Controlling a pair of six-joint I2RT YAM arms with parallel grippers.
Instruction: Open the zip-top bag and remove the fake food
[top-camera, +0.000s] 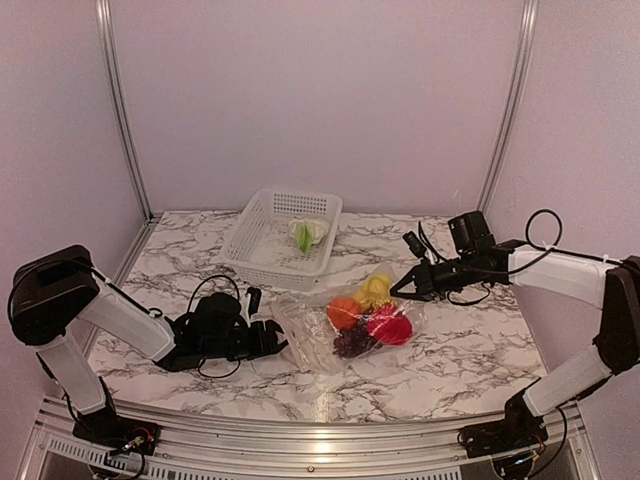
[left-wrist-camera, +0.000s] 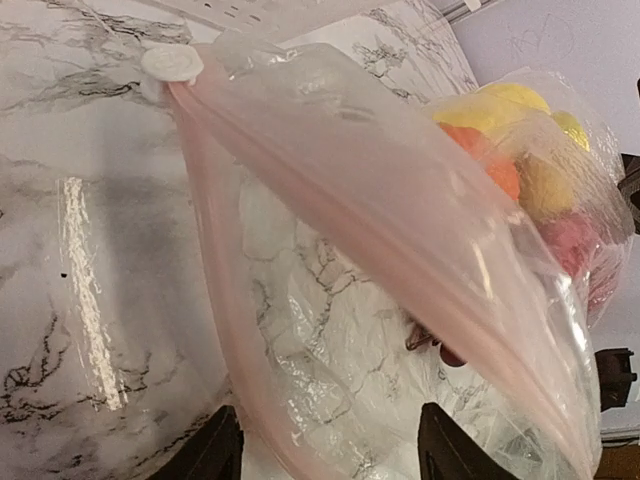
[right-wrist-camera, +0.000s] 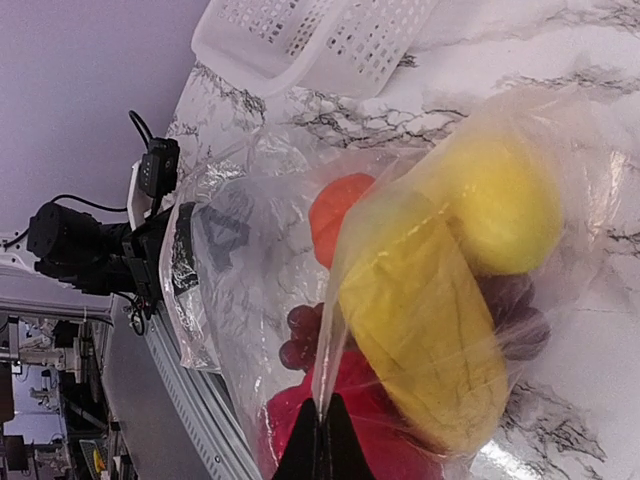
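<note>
The zip-top bag lies crinkled mid-table, its pink zip strip parted and a white slider at one end. Inside it are fake food pieces: an orange fruit, yellow pieces, a red piece and purple grapes. A white-green cabbage lies in the basket. My left gripper is open at the bag's mouth, with the lower lip lying between its fingers. My right gripper is shut on a fold of the bag's film at the far end, beside the yellow piece.
A white perforated basket stands behind the bag, towards the back of the marble table. Metal frame posts rise at both back corners. A rail runs along the near edge, where both arm bases sit.
</note>
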